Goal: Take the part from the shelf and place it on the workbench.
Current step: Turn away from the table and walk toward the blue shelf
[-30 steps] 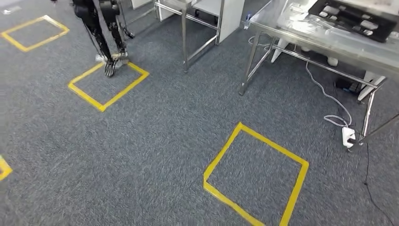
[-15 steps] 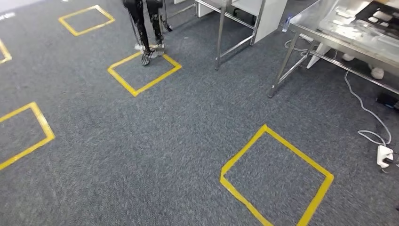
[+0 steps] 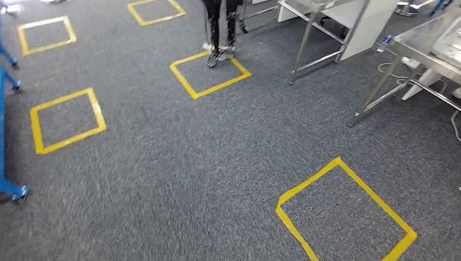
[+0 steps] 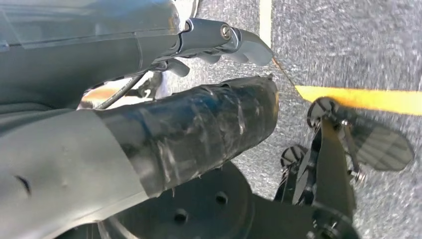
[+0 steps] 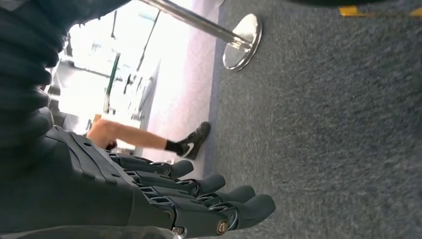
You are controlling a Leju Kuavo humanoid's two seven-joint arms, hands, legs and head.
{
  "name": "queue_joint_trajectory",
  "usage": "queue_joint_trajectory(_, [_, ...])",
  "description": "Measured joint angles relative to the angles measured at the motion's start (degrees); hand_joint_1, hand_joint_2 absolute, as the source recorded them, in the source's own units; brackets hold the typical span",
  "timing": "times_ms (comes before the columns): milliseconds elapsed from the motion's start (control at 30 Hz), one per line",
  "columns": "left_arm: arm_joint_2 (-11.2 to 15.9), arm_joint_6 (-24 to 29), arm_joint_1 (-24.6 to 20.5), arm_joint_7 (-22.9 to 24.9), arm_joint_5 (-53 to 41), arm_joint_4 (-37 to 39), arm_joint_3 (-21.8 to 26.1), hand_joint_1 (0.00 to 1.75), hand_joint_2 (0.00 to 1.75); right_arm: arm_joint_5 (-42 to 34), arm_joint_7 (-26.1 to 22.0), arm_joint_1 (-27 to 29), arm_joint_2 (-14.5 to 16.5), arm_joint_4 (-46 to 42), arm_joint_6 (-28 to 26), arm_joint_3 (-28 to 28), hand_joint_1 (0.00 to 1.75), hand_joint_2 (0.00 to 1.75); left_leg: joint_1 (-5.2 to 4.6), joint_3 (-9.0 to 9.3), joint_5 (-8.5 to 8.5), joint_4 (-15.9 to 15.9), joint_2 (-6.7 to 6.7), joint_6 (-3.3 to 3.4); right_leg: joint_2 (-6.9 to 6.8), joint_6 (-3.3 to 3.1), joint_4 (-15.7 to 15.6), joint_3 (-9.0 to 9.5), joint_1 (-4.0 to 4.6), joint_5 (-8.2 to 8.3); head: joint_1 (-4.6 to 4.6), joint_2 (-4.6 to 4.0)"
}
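Grey carpet [image 3: 179, 163] covers the floor, marked with squares of yellow tape [image 3: 342, 209]: one near in the head view, others farther off toward the left and the far end. A second legged robot [image 3: 220, 27] stands at the far edge of one taped square, its dark legs and feet showing. To the right stand steel-legged tables [image 3: 402, 70], with a white cabinet panel [image 3: 364, 27] behind one of them, and a white cable lies on the carpet under the right-hand table. Blue frame parts on castors [image 3: 11, 190] run along the left edge. The part cannot be made out.

In the left wrist view the left hand [image 4: 219, 42] hangs above the carpet beside a yellow tape line, fingers lightly curled and apart, with nothing in them. In the right wrist view the right hand [image 5: 199, 201] also hangs down, its fingers [image 5: 234, 199] lying side by side and nearly straight, holding nothing. Beyond it stand a round steel foot and post [image 5: 241, 40], and a person's lower leg in a dark sock and black shoe [image 5: 191, 142]
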Motion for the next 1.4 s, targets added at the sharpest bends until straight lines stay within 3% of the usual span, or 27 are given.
queue_joint_trajectory(67, [0.0,-0.2,-0.1,0.2,0.3,0.0,0.2,0.0,0.0,0.1,-0.3,0.2,0.0,0.0,0.0,0.0,0.0,1.75,-0.18,-0.56,0.66,-0.2,-1.23,0.84,4.04,0.2,5.9,-2.68,-0.19,-3.99,0.01,0.0])
queue_joint_trajectory(133, [0.0,-0.7,0.0,0.4,0.8,0.0,0.4,0.0,0.0,0.2,-0.5,0.5,0.0,0.0,0.0,0.0,0.0,1.75,-0.56,-1.23,1.06,0.0,-2.75,1.27,5.52,0.09,12.9,-5.89,-0.17,-6.92,0.01,0.0])
queue_joint_trajectory(167, [0.0,-0.9,0.0,0.4,1.0,0.0,0.6,0.0,0.0,0.2,-0.6,0.6,0.0,0.1,0.0,0.0,0.0,1.75,-0.71,-1.46,1.17,0.1,-3.59,1.33,5.71,-0.01,14.2,-6.55,-0.16,-6.84,0.0,0.0])
queue_joint_trajectory(200, [-0.1,-1.0,0.1,0.5,1.0,0.0,0.7,0.0,0.0,0.3,-0.7,0.7,0.0,0.1,0.0,0.0,0.0,1.75,-0.81,-1.61,1.23,0.3,-4.5,1.33,5.91,-0.18,13.3,-6.13,-0.15,-5.5,0.0,0.0])
queue_joint_trajectory(233, [-0.1,-1.1,0.1,0.5,1.1,0.0,0.8,0.0,0.0,0.5,-0.9,0.8,0.0,0.1,0.0,0.0,0.0,1.75,-0.87,-1.68,1.24,0.5,-5.38,1.3,6.33,-0.41,10.3,-4.75,-0.14,-3.34,0.0,0.0])
queue_joint_trajectory(300, [-0.3,-1.2,0.1,0.5,1.1,0.0,1.0,0.0,0.0,0.8,-1.2,1.0,-0.3,0.1,0.1,0.0,0.0,1.75,-0.96,-1.92,1.23,0.9,-6.98,1.05,8.54,-0.99,2.7,-1.41,-0.11,0.28,-0.01,0.0])
queue_joint_trajectory(367, [-0.5,-1.2,0.0,0.5,1.1,0.0,1.0,0.0,0.0,0.9,-1.6,1.1,-0.5,0.1,0.2,0.0,0.0,1.75,-0.94,-2.34,1.4,1.1,-8.21,0.38,9.9,-1.3,-0.8,-0.04,0.08,1.14,-0.01,0.0])
queue_joint_trajectory(433, [-0.5,-1.2,0.1,0.5,1.0,0.0,1.1,0.0,0.0,0.9,-1.9,0.9,-0.5,0.1,0.2,0.0,0.0,1.75,-0.8,-2.7,1.7,1.0,-9.12,-0.43,8.95,-1.63,-1.3,0.09,0.14,1.36,-0.02,0.0])
queue_joint_trajectory(500, [-0.5,-1.2,0.2,0.7,0.9,0.0,1.1,0.0,0.0,1.0,-1.9,0.8,-0.6,0.0,0.2,0.0,0.0,1.75,-0.82,-3.6,0.68,2.6,-7.25,-0.84,7.49,-2.34,-2.0,0.37,-0.03,1.89,-0.02,0.0])
queue_joint_trajectory(567, [-0.5,-1.2,0.1,0.7,0.9,0.0,1.2,0.0,0.0,1.0,-1.9,1.1,-0.6,0.0,0.3,0.0,0.0,1.75,-0.84,-6.27,-2.66,8.1,-4.02,-1.09,5.78,-2.85,-2.5,0.43,0.06,2.19,-0.02,0.0])
queue_joint_trajectory(633, [-0.5,-1.1,0.1,0.8,0.9,0.0,1.3,0.0,0.0,1.0,-1.9,1.4,-0.6,0.0,0.3,0.0,0.0,1.75,-0.66,-9.47,-5.7,15.0,-2.82,-1.5,4.0,-2.96,-2.4,0.26,0.29,2.2,-0.03,0.0])
queue_joint_trajectory(667, [-0.5,-1.1,0.1,0.8,0.9,0.0,1.4,0.0,0.0,1.0,-1.9,1.4,-0.6,0.0,0.3,0.0,0.0,1.75,-0.56,-10.07,-5.91,16.6,-2.59,-1.68,3.13,-2.95,-2.4,0.22,0.35,2.18,-0.03,0.0])
queue_joint_trajectory(700, [-0.5,-1.1,0.2,0.9,0.8,0.0,1.4,0.0,0.0,1.1,-2.0,1.4,-0.7,0.0,0.3,0.0,0.0,1.75,-0.47,-9.65,-5.12,16.1,-2.39,-1.81,2.35,-2.91,-2.4,0.22,0.38,2.14,-0.03,0.0])
queue_joint_trajectory(767, [-0.5,-1.0,0.2,1.0,0.7,0.0,1.5,0.0,0.0,1.3,-2.1,1.3,-0.7,0.0,0.3,0.0,0.0,1.75,-0.37,-5.68,-1.74,9.4,-0.72,-1.83,0.89,-2.62,-2.2,0.36,0.38,1.92,-0.04,0.0])
queue_joint_trajectory(833, [-0.5,-1.0,0.0,1.2,0.5,0.0,1.5,0.0,0.0,1.7,-2.4,1.3,-0.7,0.0,0.3,0.0,0.0,1.75,-0.69,-2.08,0.18,2.8,1.6,-1.32,-0.41,-1.97,-1.8,0.49,0.61,1.48,-0.02,0.0])
queue_joint_trajectory(867, [-0.5,-1.0,-0.1,1.2,0.3,0.0,1.5,0.0,0.0,1.9,-2.5,1.2,-0.7,0.0,0.3,0.0,0.0,1.75,-0.89,-1.49,0.3,1.5,2.18,-0.96,-0.96,-1.61,-1.7,0.58,0.72,1.32,-0.01,0.0])
queue_joint_trajectory(1000, [-0.5,-0.8,0.2,1.4,0.0,0.0,1.6,0.0,0.0,2.2,-2.8,0.7,-0.6,0.0,0.3,0.0,0.0,1.75,-0.96,-1.48,0.76,0.5,0.1,0.58,-2.21,-0.41,-1.9,1.18,0.5,1.09,0.02,0.0])
queue_joint_trajectory(1100, [-0.5,-0.8,0.2,1.5,0.0,0.0,1.7,0.0,0.0,2.2,-2.9,0.7,-0.6,-0.1,0.4,0.0,0.0,1.75,-0.73,-1.14,1.0,0.2,-0.22,0.84,-1.84,-0.19,-1.8,1.22,0.33,0.92,0.02,0.0])
queue_joint_trajectory(1133, [-0.5,-0.8,0.2,1.5,0.0,0.0,1.7,0.0,0.0,2.2,-2.9,0.7,-0.6,-0.1,0.4,0.0,0.0,1.75,-0.73,-1.16,1.03,0.2,-0.23,0.86,-1.59,-0.15,-1.7,1.23,0.29,0.86,0.02,0.0])
queue_joint_trajectory(1200, [-0.5,-0.5,0.1,1.6,-0.2,0.0,1.7,0.0,0.0,2.2,-3.0,0.9,-0.7,-0.1,0.6,0.0,0.0,1.75,-0.77,-1.3,1.31,0.0,-0.81,1.23,1.45,-0.04,0.6,0.27,0.15,-1.01,0.02,0.0])
queue_joint_trajectory(1267, [-0.6,0.7,-0.1,0.4,3.1,0.0,3.1,0.0,0.0,2.6,-4.0,1.2,0.3,0.0,-2.2,0.0,0.0,1.75,-1.09,-1.73,1.69,0.1,-3.39,1.71,4.99,-0.16,7.6,-3.17,0.12,-3.61,0.02,0.0])
queue_joint_trajectory(1300, [-0.7,1.3,-0.2,-0.5,5.1,0.0,4.2,0.0,0.0,2.8,-4.4,1.3,1.1,0.0,-4.1,0.0,0.0,1.75,-1.21,-1.89,1.77,0.3,-4.8,1.76,5.75,-0.35,8.7,-3.89,0.15,-3.25,0.02,0.0])
queue_joint_trajectory(1333, [-0.9,1.9,-0.2,-1.4,6.9,0.0,5.5,0.0,0.0,3.2,-4.9,1.4,2.0,0.0,-6.2,0.0,0.0,1.75,-1.31,-2.03,1.8,0.5,-6.27,1.74,6.82,-0.63,7.9,-3.71,0.16,-1.84,0.02,0.0])
queue_joint_trajectory(1400, [-1.0,2.1,-0.3,-1.3,6.2,0.0,6.7,0.0,0.0,3.8,-5.7,1.6,3.2,0.0,-7.7,0.0,0.0,1.75,-1.31,-2.28,1.8,0.8,-7.75,1.28,9.89,-1.13,1.3,-1.0,0.21,1.08,0.02,0.0])
